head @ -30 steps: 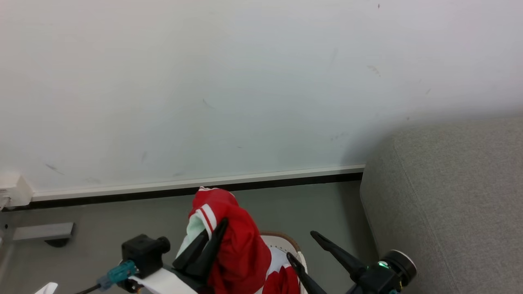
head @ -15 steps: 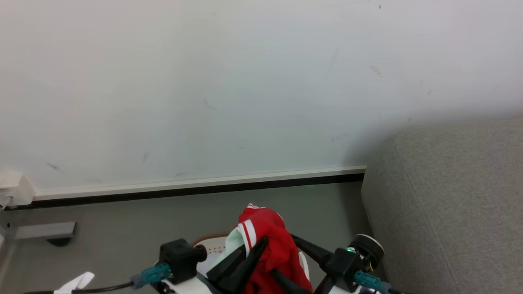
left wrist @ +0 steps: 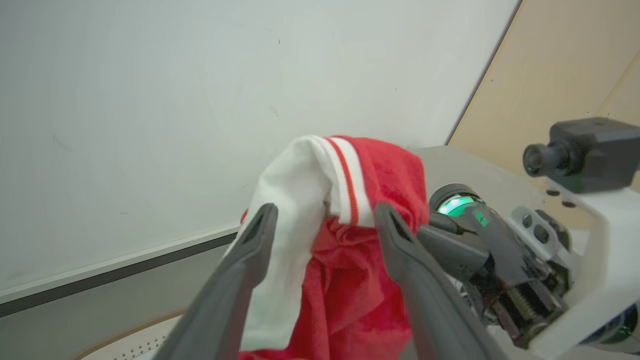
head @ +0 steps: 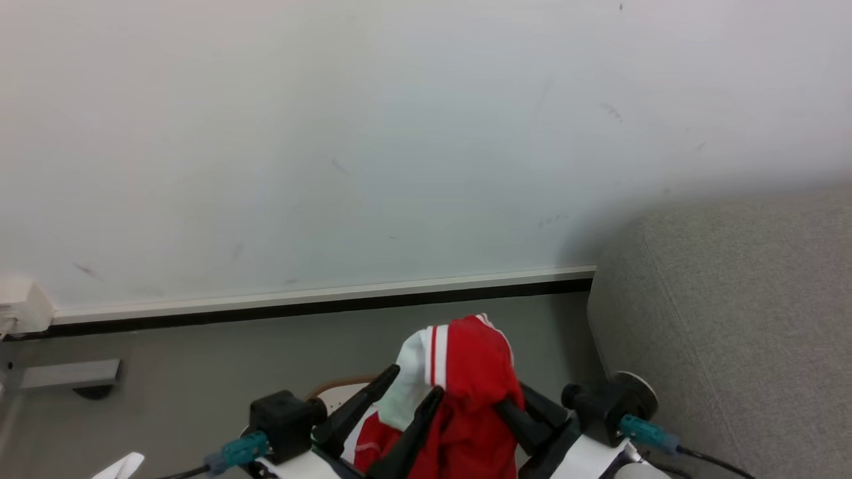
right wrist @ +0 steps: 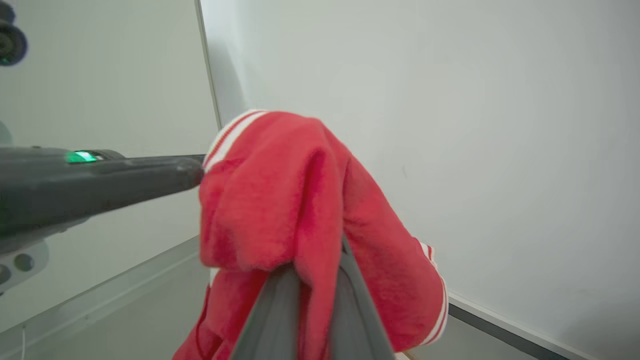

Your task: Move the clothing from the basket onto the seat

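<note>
Right jaws clamp clothing; left jaws apart, apparently straddling it.

The left hand rises from the bottom edge of the head view, its two dark fingers spread wide and pointing up and forward. Close beside it, the right hand has its fingers pinched together on the clothing. Pale forearms sit below both wrists, angled inward toward each other.

White wall above pale skirting; grey floor below
</note>
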Motion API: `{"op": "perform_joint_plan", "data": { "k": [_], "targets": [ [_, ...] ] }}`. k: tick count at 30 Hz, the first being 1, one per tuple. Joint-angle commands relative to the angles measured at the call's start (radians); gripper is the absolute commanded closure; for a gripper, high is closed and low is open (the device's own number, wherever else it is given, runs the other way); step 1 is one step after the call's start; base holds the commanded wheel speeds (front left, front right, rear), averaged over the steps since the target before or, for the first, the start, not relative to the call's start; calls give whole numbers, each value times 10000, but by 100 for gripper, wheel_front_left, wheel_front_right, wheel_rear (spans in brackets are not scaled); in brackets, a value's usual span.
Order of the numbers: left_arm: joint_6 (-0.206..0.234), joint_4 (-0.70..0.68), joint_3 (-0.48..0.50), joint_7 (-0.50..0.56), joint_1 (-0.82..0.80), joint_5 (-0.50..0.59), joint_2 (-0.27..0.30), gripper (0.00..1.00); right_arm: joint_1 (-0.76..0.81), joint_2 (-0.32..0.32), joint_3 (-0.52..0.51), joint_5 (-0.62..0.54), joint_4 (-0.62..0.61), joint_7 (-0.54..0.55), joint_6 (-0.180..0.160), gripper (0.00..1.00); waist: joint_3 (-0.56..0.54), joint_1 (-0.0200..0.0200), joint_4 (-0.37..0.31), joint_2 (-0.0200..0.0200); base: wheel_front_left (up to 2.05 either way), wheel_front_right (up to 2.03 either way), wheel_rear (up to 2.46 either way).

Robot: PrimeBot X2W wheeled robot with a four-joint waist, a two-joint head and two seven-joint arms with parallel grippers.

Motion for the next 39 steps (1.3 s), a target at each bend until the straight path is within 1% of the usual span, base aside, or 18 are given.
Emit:
{"op": "perform_joint_plan", "data": {
  "k": [1, 6, 12, 19, 24, 28, 31, 35, 39],
  "targets": [
    [40, 62, 28, -111, -13, 82, -6, 0, 112, -109, -172, -5, -73, -6, -25, 100, 34, 0, -85, 0, 0, 0, 0],
    [48, 265, -34, -361, -46, 278, -63, 0, 291, -347, -1064, -273, -329, -6, -23, 100, 156, 0, -513, 0, 0, 0, 0],
    [-4, 616, -188, -637, -165, 521, -102, 0, 515, -543, -2014, -674, -717, -6, -23, 100, 362, 0, -1322, 0, 0, 0, 0],
    [-125, 908, -639, -834, -309, 789, -338, 0, 801, -751, -2808, -913, -975, -6, -23, 100, 593, 0, -2305, 0, 0, 0, 0],
    [-213, 1035, -881, -886, -453, 928, -450, 0, 931, -818, -3278, -1099, -1170, -6, -23, 100, 830, 0, -2776, 0, 0, 0, 0],
    [-209, 1038, -949, -929, -566, 1020, -455, 0, 997, -790, -3617, -1285, -1332, -6, -23, 100, 1133, 0, -2867, 0, 0, 0, 0],
    [-244, 885, -918, -954, -835, 1174, -312, 0, 747, -678, -4116, -1563, -1519, -6, -23, 100, 1777, 0, -2759, 0, 0, 0, 0],
    [-351, 625, -901, -892, -1435, 1443, -18, 0, 100, -448, -5334, -2140, -1829, -6, -25, 100, 3008, 0, -2366, 0, 0, 0, 0],
    [-473, 383, -815, -953, -2236, 1632, 155, 0, -1211, -258, -7001, -2810, -1960, -6, -23, 100, 4342, 0, -1818, 0, 0, 0, 0]
  ]
}}
